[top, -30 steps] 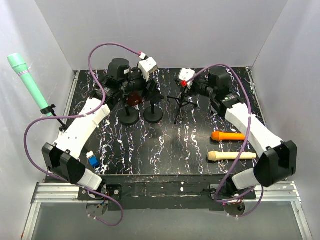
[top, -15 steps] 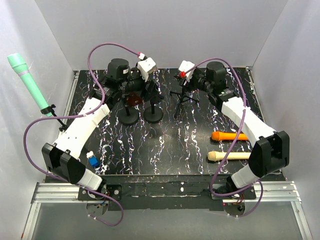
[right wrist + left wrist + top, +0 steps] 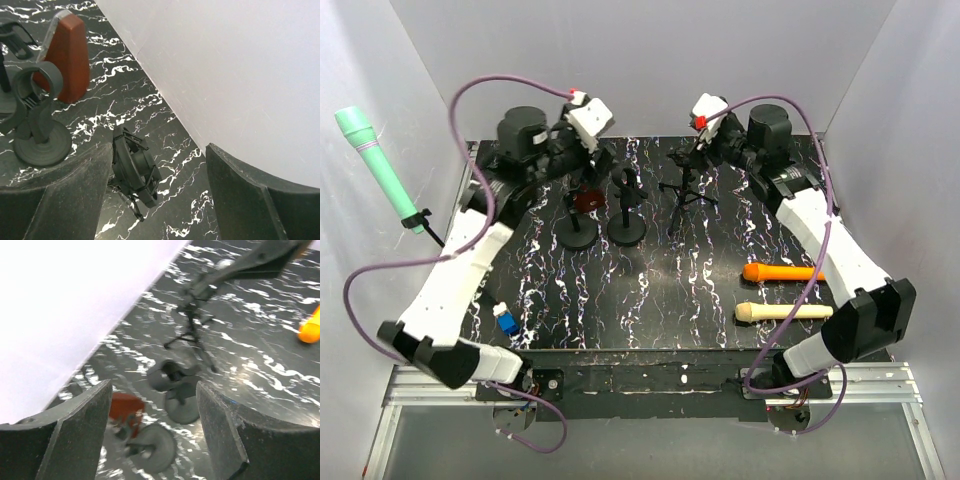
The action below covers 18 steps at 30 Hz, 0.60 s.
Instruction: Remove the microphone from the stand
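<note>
Your left gripper and right gripper both have fingers spread wide; the green microphone sits in its stand.

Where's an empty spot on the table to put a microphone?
The front middle is bare, between the small blue object and the cream microphone, nearer than the round stands. The back is crowded with those stands, a tripod and a red-brown block.

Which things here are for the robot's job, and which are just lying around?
For the job: green microphone, the black stand clip holding it.

Just lying about: orange microphone, cream microphone, blue block, tripod stand, empty ring-topped stand. Red-brown thing: cannot tell.
</note>
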Each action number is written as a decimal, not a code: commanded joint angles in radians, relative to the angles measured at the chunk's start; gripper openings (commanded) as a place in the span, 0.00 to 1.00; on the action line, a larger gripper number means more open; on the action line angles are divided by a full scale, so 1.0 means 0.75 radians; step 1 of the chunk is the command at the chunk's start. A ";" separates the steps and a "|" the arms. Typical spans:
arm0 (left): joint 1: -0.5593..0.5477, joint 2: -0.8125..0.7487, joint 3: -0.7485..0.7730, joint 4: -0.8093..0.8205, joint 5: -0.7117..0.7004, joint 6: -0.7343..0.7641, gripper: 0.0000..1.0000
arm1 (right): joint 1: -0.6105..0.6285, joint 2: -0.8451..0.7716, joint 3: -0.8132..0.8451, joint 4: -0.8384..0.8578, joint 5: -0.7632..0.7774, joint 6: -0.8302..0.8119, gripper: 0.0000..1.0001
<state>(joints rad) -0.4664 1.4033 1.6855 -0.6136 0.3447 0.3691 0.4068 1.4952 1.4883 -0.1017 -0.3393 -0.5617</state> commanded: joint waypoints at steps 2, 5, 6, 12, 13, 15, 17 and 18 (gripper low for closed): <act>0.075 -0.204 0.105 -0.017 -0.481 0.197 0.69 | -0.005 -0.110 0.075 -0.075 -0.030 0.107 0.82; 0.220 -0.241 0.088 0.084 -0.690 0.216 0.74 | -0.005 -0.110 0.096 -0.106 -0.059 0.141 0.82; 0.274 -0.255 0.086 0.116 -0.739 0.218 0.74 | 0.000 -0.102 0.110 -0.116 -0.067 0.150 0.82; 0.578 -0.359 0.088 0.156 -0.757 0.138 0.76 | -0.002 -0.028 0.222 -0.143 -0.102 0.211 0.82; 0.619 -0.376 0.090 0.145 -0.714 0.099 0.76 | -0.002 -0.018 0.233 -0.147 -0.108 0.213 0.82; 0.768 -0.417 0.090 0.125 -0.555 -0.013 0.75 | -0.002 -0.006 0.251 -0.155 -0.116 0.217 0.82; 0.891 -0.451 0.088 0.076 -0.287 -0.099 0.72 | -0.002 0.005 0.259 -0.165 -0.130 0.217 0.82; 0.938 -0.470 0.084 0.057 -0.164 -0.150 0.70 | 0.000 0.007 0.263 -0.167 -0.143 0.211 0.81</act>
<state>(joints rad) 0.1059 1.1282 1.7401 -0.5251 -0.0937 0.4084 0.4068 1.4876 1.6325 -0.2195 -0.4084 -0.4225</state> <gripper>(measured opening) 0.733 0.817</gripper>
